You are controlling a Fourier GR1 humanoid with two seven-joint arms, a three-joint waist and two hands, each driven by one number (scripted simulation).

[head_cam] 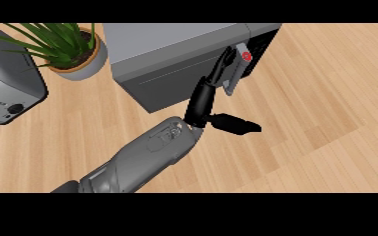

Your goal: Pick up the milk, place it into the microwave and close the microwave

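Wooden counter (310,105) w/ microwave (177,55), potted plant (70,50) at back left. 1 hand (210,97), fingers straight, thumb spread wide, fingertips touching microwave's door handle (235,77); holds nothing.

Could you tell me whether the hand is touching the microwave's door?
Touching: in the head view the left hand's straight fingers lie against the closed microwave door near its handle.

So the microwave (181,62) sits on the counter (310,110) at top centre of the frame. A potted plant (70,50) is just left of it, upper left. Another appliance (18,92) pokes in at the left edge, below the plant. One hand (214,97) reaches up from lower left to the microwave's right front.
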